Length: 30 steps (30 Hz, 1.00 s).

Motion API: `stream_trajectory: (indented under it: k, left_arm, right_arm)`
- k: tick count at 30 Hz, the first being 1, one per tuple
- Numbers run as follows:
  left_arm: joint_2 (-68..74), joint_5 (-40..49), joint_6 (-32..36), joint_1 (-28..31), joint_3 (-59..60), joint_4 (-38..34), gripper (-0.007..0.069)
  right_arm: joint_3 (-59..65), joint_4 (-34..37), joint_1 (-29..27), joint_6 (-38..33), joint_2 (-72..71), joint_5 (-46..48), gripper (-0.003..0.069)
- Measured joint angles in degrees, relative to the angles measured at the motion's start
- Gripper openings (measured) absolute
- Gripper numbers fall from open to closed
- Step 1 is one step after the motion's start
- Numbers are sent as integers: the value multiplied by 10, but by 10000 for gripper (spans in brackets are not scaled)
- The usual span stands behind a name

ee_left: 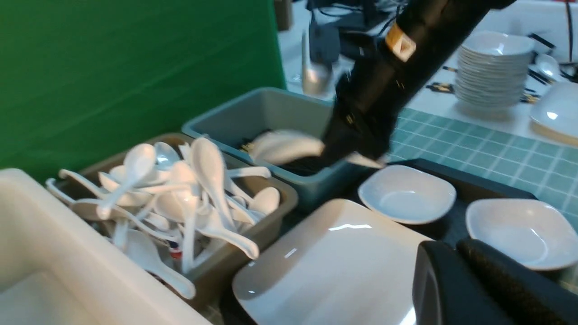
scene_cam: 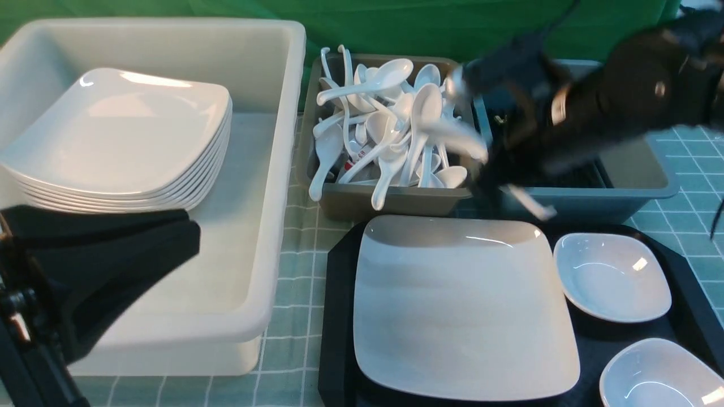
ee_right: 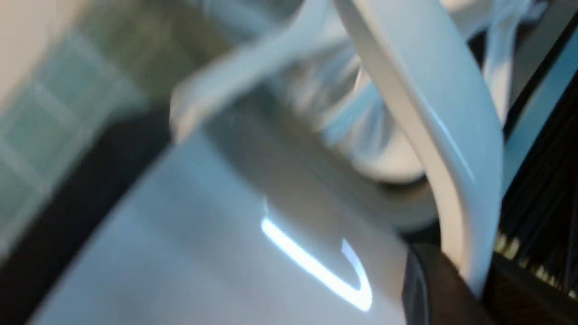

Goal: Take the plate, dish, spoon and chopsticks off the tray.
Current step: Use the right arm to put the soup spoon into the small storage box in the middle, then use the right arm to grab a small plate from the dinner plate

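Note:
The large white plate [scene_cam: 458, 305] lies on the black tray [scene_cam: 338, 316], with two small white dishes [scene_cam: 613, 277] [scene_cam: 662, 376] beside it on the right. My right gripper [scene_cam: 500, 181] [ee_right: 474, 280] is shut on a white spoon [ee_right: 433, 113] [scene_cam: 464, 138]. It holds the spoon, blurred, in the air over the tubs just behind the tray. Black chopsticks [ee_right: 537, 216] with gold bands lie in the blue-grey tub [scene_cam: 633, 195]. My left gripper [scene_cam: 186, 232] [ee_left: 451, 250] is shut and holds nothing, near the big white tub.
A big white tub [scene_cam: 271, 169] at the left holds a stack of square plates [scene_cam: 119, 135]. A grey-brown tub [scene_cam: 390, 198] behind the tray is heaped with white spoons. Green checked cloth covers the table. Stacked bowls [ee_left: 492, 67] stand far off on another table.

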Motion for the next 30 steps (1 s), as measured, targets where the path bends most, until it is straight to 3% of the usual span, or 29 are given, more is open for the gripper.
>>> stream_trajectory:
  k: [9,15,18,24,30]
  left_arm:
    - [0,1,0,0,0,0,17]
    - [0,2,0,0,0,1,17]
    - [0,2,0,0,0,8,17]
    - [0,3,1,0,0,14,17]
    - [0,3,1,0,0,15,17]
  right_arm:
    - [-118,9,-9,172,148,-129,85]
    - [-149,26,-31,214,218,-155,98]
    - [-152,29,-41,236,230,-159,143]
    - [-154,32,-51,260,236,-152,401]
    - [-154,32,-51,239,208,-96,422]
